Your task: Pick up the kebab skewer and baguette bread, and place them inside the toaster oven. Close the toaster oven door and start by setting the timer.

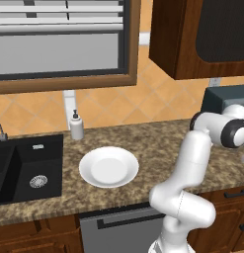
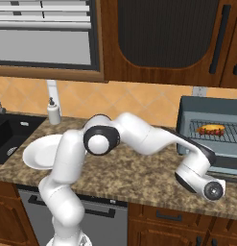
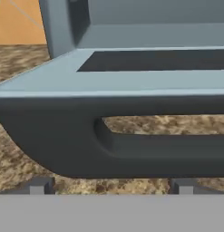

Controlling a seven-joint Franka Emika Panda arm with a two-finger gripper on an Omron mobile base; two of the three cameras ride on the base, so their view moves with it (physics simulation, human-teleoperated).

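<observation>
Spread wide, robot's dark two-finger claw (image 3: 111, 185) is sitting just under the blue-grey toaster oven's (image 2: 212, 114) lowered glass door's dark bar handle (image 3: 131, 136), so closing looks next, needing a lift.

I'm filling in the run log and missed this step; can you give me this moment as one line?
phase: close door | toaster oven door: open, lowered flat | baguette bread: on rack inside toaster oven | hand: open, at door handle | white plate: empty
</observation>
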